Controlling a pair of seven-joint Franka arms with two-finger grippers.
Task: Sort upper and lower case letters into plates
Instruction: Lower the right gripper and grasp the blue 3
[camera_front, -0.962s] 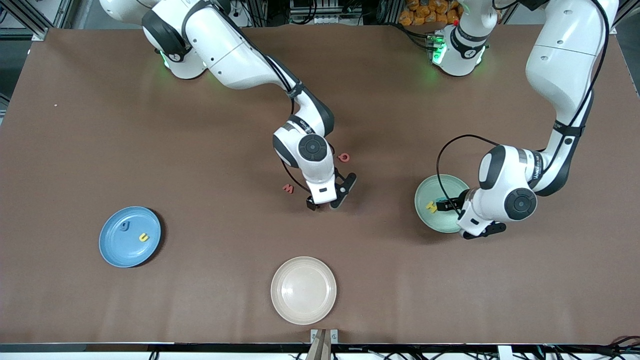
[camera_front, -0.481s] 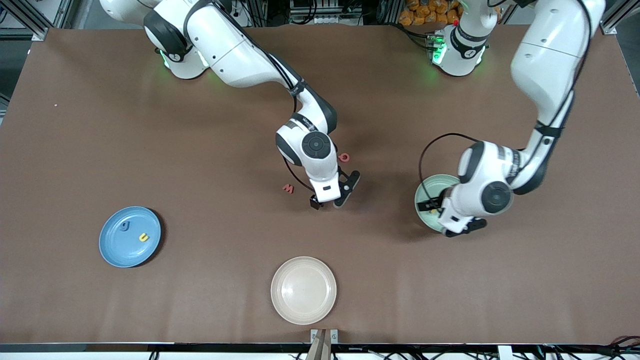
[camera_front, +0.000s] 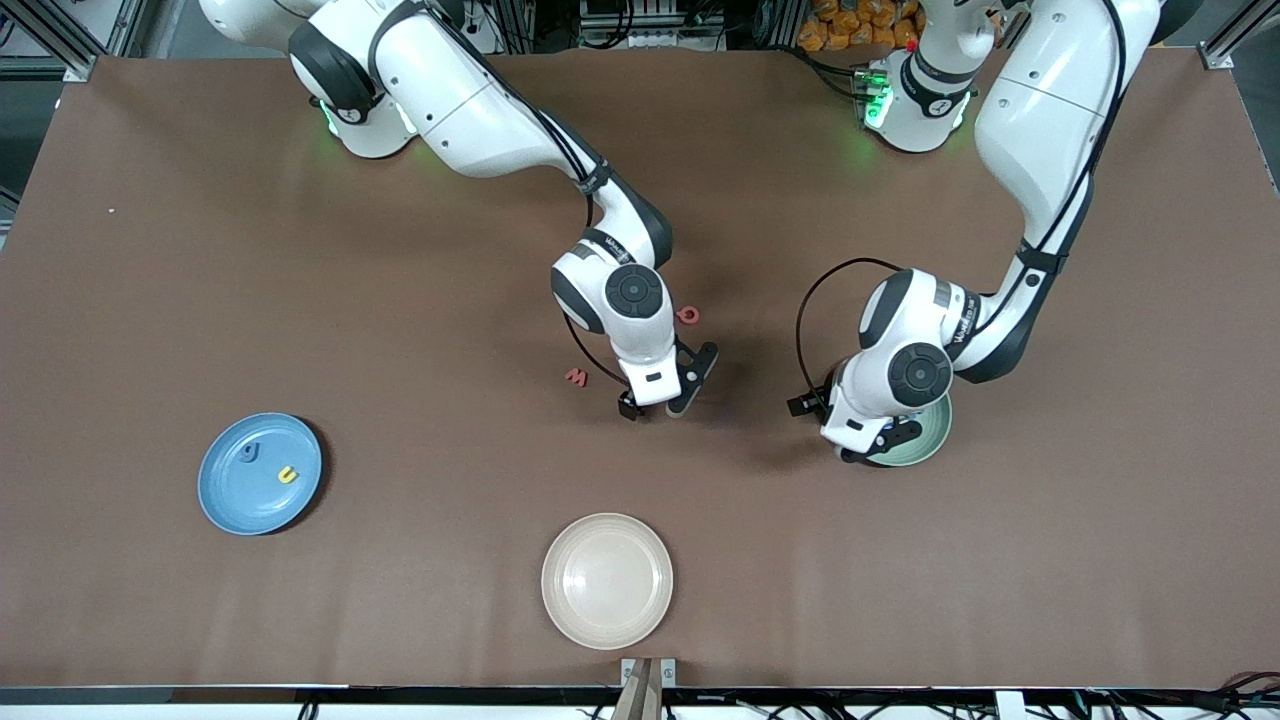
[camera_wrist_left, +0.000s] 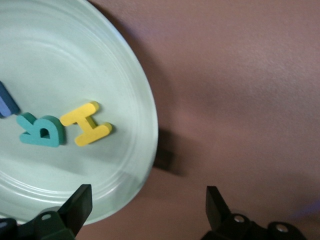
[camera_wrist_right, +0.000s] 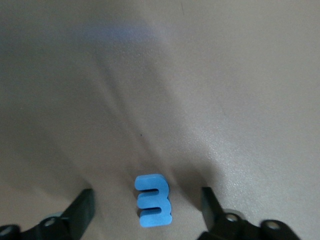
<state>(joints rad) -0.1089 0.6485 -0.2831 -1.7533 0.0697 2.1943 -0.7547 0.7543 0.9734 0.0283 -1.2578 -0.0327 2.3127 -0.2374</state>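
Letters lie scattered across the front view: 2 red ones, a W-shaped letter (camera_front: 576, 376) and a round letter (camera_front: 687, 315), on the counter (camera_front: 400, 560) beside the right gripper (camera_front: 657, 407); 2 more, yellow and blue, in the blue plate (camera_front: 228, 505). The left gripper (camera_front: 850, 430) hangs over the pale green plate's (camera_front: 925, 450) rim. A cream plate (camera_front: 607, 620) stands bare.

Seen from the left wrist, that gripper's jaws are spread and hold nothing; a yellow H (camera_wrist_left: 87, 124), a teal R (camera_wrist_left: 42, 131) and a blue letter's edge (camera_wrist_left: 7, 102) rest in the green plate.

Seen from the right wrist, the spread, empty jaws flank a blue E-shaped letter (camera_wrist_right: 153, 200) on the counter. Picking it looks like the present step; next, descend and close squarely.
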